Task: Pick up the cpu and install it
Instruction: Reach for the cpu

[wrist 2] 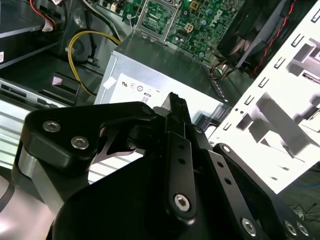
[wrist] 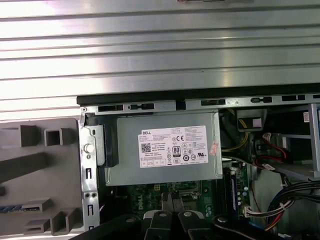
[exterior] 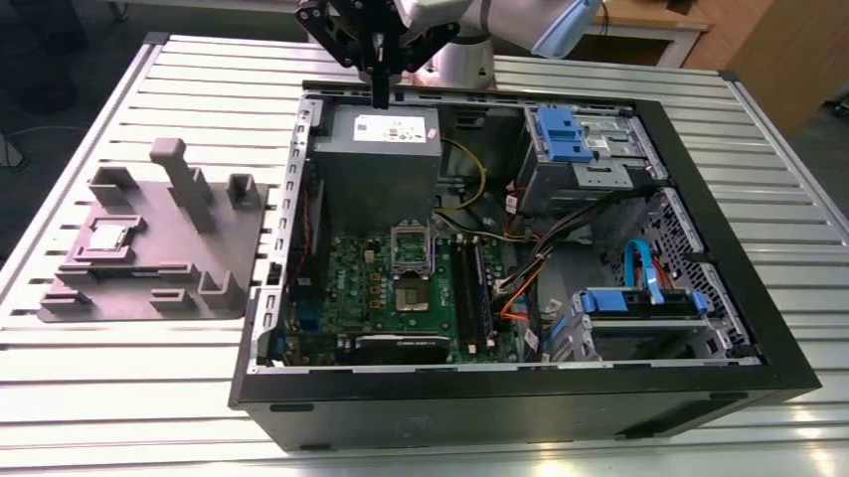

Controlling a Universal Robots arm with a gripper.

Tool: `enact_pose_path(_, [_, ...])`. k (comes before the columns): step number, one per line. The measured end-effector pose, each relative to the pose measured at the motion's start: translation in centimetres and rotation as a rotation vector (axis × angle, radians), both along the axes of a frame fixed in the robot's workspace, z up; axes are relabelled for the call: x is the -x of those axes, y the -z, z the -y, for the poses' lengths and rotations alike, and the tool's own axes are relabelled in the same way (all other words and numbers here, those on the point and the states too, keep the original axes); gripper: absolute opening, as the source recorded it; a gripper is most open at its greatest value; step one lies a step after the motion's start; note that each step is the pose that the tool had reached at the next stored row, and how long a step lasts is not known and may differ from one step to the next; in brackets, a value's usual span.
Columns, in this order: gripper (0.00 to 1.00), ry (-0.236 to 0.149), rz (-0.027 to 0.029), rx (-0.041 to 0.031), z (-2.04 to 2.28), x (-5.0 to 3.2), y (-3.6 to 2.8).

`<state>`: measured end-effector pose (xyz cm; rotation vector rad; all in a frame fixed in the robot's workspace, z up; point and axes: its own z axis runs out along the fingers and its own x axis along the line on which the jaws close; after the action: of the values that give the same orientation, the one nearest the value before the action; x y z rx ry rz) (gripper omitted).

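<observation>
Slatted table (exterior: 133, 397): silvery square cpu (exterior: 106, 237).

1. This looks like a robotics lab or test workshop.
2. A ribbed metal table (exterior: 119, 397) fills the exterior view and carries an opened computer case (exterior: 504, 402) at centre.
3. A grey fixture block (exterior: 159, 268) sits at the exterior view's left.
4. A robot arm (exterior: 464, 25) stands at top centre, with wooden furniture (exterior: 776, 50) at upper right.

Work surface: silver metal table (exterior: 146, 407) made of long ribbed slats running across the exterior view. The same slats (wrist: 150, 45) appear in the first wrist view, catching bright bands of glare. Beyond the table's far edge there is dark floor (exterior: 54, 70) at the exterior view's left and light-brown wooden furniture (exterior: 769, 50) at its right.
</observation>
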<state>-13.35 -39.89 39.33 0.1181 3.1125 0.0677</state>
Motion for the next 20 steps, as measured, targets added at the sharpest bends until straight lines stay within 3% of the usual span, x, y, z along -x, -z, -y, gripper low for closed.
enact_pose_path(20, [0.10,0.000,0.0000,0.0000,0.00,1.70,0.00])
